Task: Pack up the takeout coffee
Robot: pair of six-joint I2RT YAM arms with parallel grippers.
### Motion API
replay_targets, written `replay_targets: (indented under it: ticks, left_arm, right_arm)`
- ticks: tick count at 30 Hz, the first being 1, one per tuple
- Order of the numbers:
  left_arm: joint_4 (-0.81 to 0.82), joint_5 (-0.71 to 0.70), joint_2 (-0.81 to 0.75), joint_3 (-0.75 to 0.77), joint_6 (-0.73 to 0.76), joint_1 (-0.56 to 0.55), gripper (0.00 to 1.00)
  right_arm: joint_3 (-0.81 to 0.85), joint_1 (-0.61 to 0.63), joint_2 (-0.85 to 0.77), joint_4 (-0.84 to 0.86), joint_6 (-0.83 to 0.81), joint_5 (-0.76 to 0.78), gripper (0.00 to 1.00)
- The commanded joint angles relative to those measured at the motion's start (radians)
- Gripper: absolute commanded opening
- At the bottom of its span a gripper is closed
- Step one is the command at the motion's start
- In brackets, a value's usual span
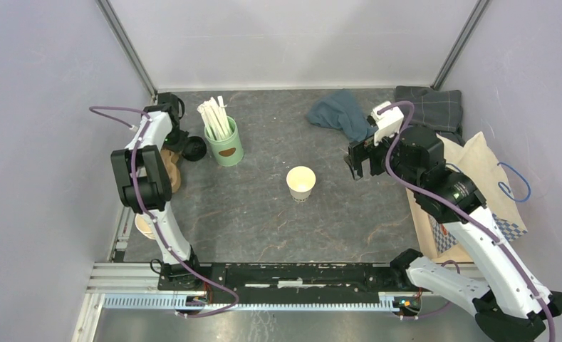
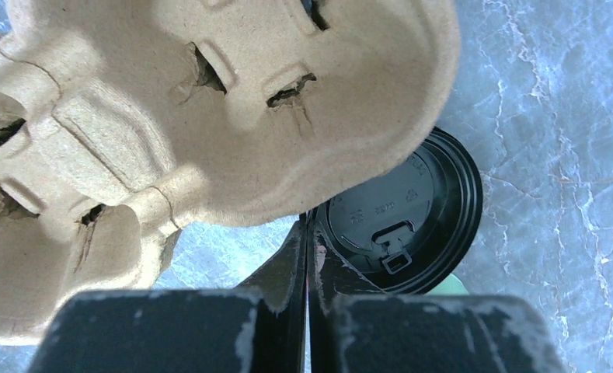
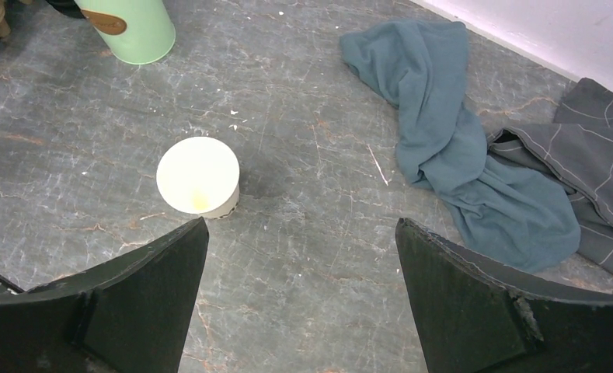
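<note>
A round black plastic lid (image 1: 192,147) is beside the green mug at the back left; no cup body shows under it. It fills the right of the left wrist view (image 2: 412,217). A lidless cream paper cup (image 1: 300,182) stands upright mid-table, also in the right wrist view (image 3: 199,176). No lidded cup shows. A brown cardboard cup carrier (image 2: 171,116) lies left of the lid. My left gripper (image 2: 308,225) is shut on the lid's rim, tips beside the carrier. My right gripper (image 3: 301,225) is open above the table, right of the cup.
A mint-green mug (image 1: 224,142) of white sticks stands next to the lid. A teal cloth (image 1: 338,114) and a grey checked cloth (image 1: 429,103) lie at the back right. A brown paper bag (image 1: 477,178) lies at the right edge. Cream cups (image 1: 144,226) sit by the left arm.
</note>
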Motion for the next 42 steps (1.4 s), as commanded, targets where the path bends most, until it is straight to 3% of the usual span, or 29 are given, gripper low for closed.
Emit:
replay_targets:
  ticks: [1,14,17,20,24,26,29,35,38,42]
  left_arm:
    - [-0.016,-0.034,-0.08,0.055,0.061,0.005,0.02]
    - [-0.145,-0.132,-0.262,0.194,0.154,0.006,0.02]
    - [-0.159,-0.094,-0.354,0.213,0.196,0.006,0.02]
    - [-0.125,0.031,-0.48,0.188,0.242,0.005,0.02]
    - [0.011,0.352,-0.637,0.131,0.266,0.006,0.02]
    - [0.078,0.541,-0.692,0.088,0.226,0.002,0.02]
    - [0.161,0.712,-0.749,0.018,0.157,-0.049,0.02]
    - [0.428,0.752,-0.753,-0.128,-0.001,-0.44,0.02]
    - [0.684,0.809,-0.741,-0.214,-0.119,-0.531,0.02]
    - [0.952,0.887,-0.72,-0.294,-0.252,-0.568,0.02]
  right_arm:
    - [-0.007,0.004,-0.027,0.055,0.021,-0.014,0.98]
    - [-0.036,0.004,-0.061,0.054,0.016,-0.019,0.98]
    - [-0.039,0.004,-0.06,0.053,0.019,-0.032,0.98]
    - [-0.029,0.004,-0.046,0.051,0.015,-0.072,0.98]
    - [0.001,0.004,-0.013,0.053,0.016,-0.15,0.98]
    - [0.01,0.004,0.004,0.063,0.031,-0.191,0.98]
    - [0.017,0.005,0.031,0.089,0.079,-0.254,0.98]
    - [-0.018,0.005,0.054,0.23,0.162,-0.495,0.98]
    - [0.002,0.005,0.058,0.289,0.182,-0.592,0.98]
    - [-0.018,0.002,0.026,0.419,0.308,-0.622,0.98]
